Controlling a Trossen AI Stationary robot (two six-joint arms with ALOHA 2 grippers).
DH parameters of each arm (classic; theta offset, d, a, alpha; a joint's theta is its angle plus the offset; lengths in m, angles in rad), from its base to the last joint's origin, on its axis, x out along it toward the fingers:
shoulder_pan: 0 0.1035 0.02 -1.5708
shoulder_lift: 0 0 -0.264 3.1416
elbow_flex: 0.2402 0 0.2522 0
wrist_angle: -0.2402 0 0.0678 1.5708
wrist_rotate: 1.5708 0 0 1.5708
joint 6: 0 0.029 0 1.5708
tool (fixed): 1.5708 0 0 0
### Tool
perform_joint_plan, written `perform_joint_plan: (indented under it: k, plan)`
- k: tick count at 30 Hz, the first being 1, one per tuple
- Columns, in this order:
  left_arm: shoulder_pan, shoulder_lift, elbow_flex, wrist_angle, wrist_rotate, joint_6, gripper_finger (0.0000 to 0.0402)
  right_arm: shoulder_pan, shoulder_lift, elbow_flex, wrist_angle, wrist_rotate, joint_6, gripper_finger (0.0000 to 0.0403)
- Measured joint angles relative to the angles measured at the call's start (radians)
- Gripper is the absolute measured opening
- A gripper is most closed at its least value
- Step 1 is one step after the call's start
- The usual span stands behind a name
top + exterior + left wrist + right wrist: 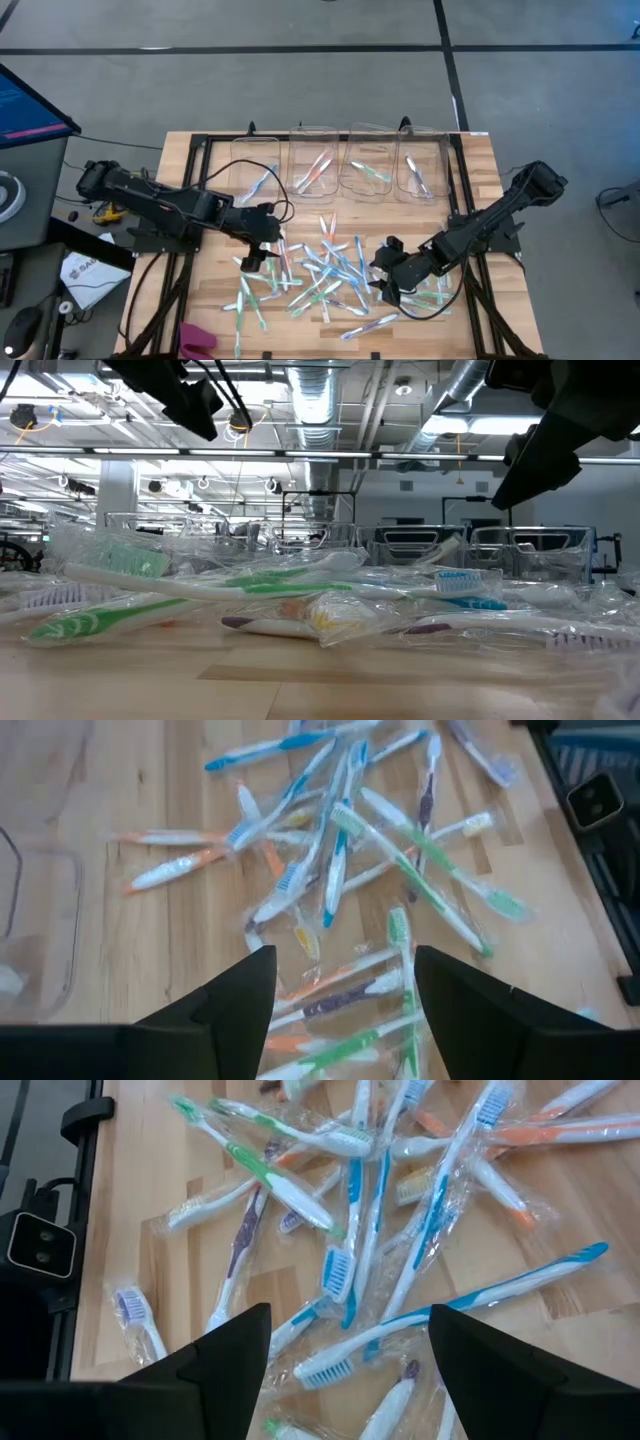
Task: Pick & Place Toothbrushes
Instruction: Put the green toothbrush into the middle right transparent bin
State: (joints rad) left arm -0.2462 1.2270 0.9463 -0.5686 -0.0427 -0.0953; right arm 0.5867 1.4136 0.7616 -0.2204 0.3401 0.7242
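Plastic toothbrushes [325, 272], thin and whitish with blue, green, orange and purple parts, lie in a messy pile on the front middle of the light wooden table [210, 170]. Each one is in a clear wrapper. They cross over each other and point every which way. A few lie a little apart from the pile, near the front edge.

More of them sit inside the four clear plastic bins [340, 163] lined up in a row at the back of the table. One bin has a blue one, one has an orange one, one has a green one and one has a purple one.

At the left side of the pile is the left end effector [262, 252], above the table. Its two dark fingers [235, 995] are spread wide and hold nothing. Through the gap between them you can see green, purple and orange ones lying on the wood.

At the right side of the pile is the right end effector [388, 282]. Its fingers [230, 1350] are spread wide too, and they are empty. Blue ones lie under the gap.

From table height, both dark arms hang above the pile and do not touch it.
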Motion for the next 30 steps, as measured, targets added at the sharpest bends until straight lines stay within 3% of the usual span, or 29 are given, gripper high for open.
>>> perform_joint_plan:
  k: [10, 24, 30]
  plan:
    - [0.000, -0.065, -0.058, 0.129, 0.000, 0.008, 0.0232, -0.004, 0.000, 0.000, -0.004, -0.002, 0.002, 0.0265]
    - [0.000, -0.060, -0.059, 0.145, -0.004, 0.012, 0.0232, -0.002, 0.000, 0.003, -0.049, -0.031, 0.037, 0.0265]
    - [0.001, -0.060, -0.059, 0.151, -0.006, 0.012, 0.0232, -0.051, 0.000, 0.096, -0.320, -0.054, 0.065, 0.0265]
